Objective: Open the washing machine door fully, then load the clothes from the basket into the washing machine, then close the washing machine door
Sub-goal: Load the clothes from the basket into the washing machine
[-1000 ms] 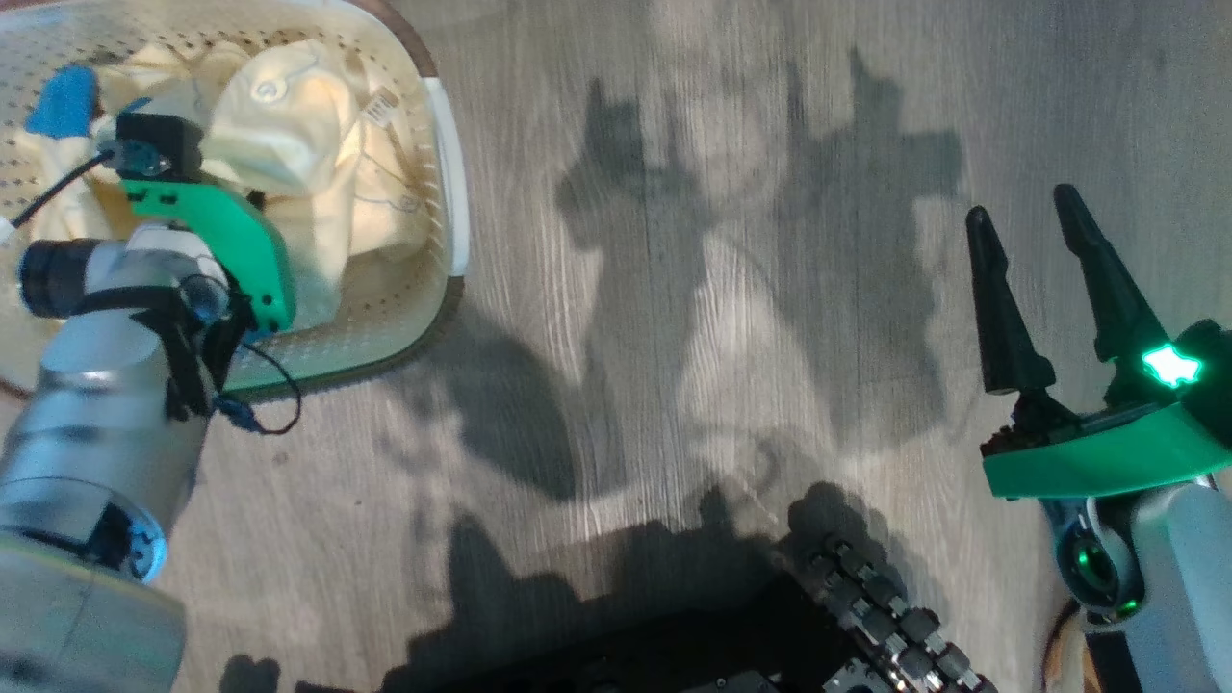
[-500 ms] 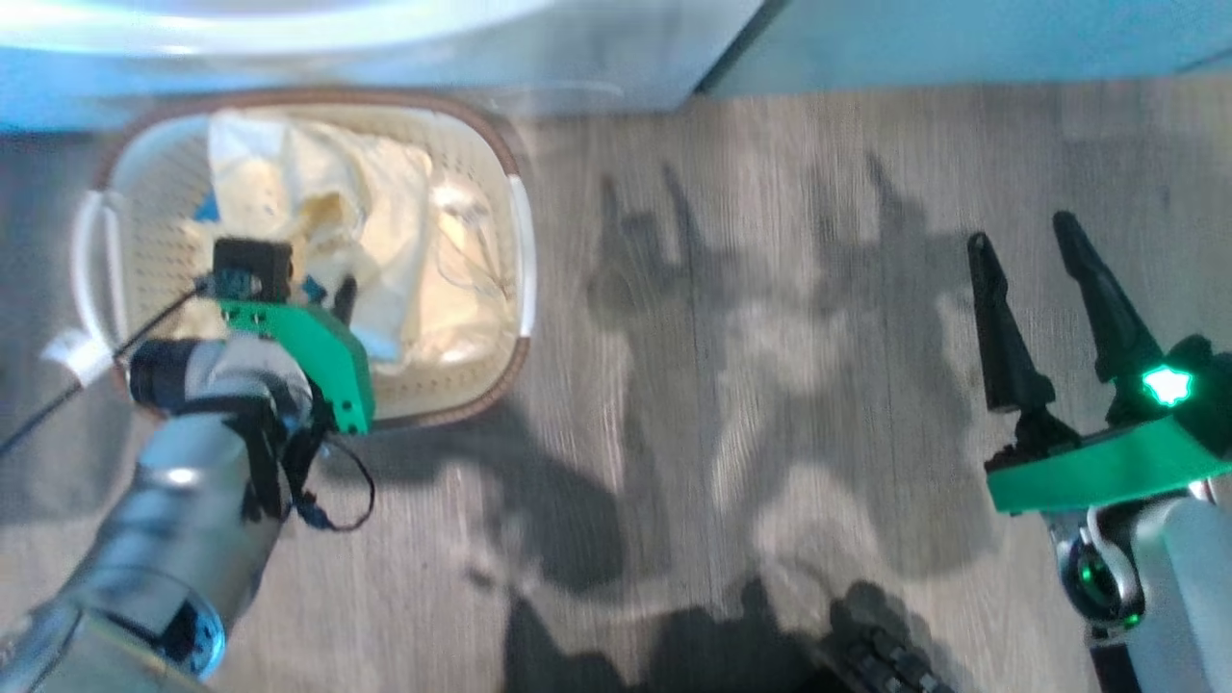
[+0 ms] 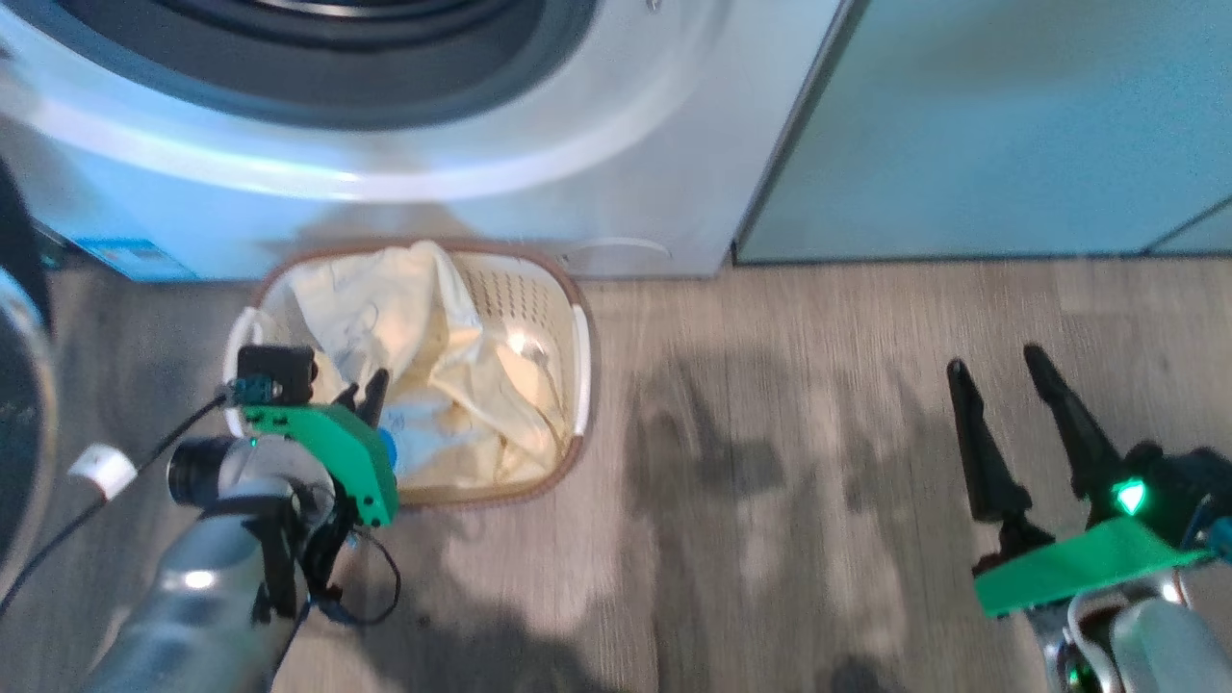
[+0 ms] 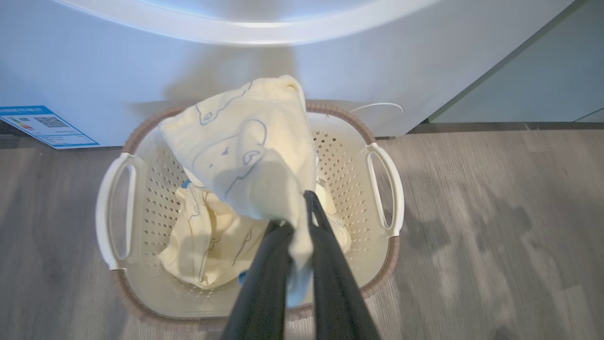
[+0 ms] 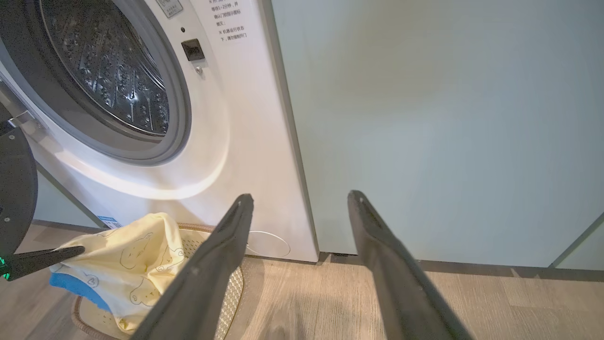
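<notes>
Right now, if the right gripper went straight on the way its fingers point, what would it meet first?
For the open right gripper the way looks free up to the pale green cabinet, likely met close to its seam with the washing machine; which side is unclear.

The grey wood-grain floor [image 3: 789,462] carries the cream basket [image 3: 520,289], set just before the white washing machine [image 3: 654,144] beside a pale green cabinet [image 3: 962,125].
</notes>
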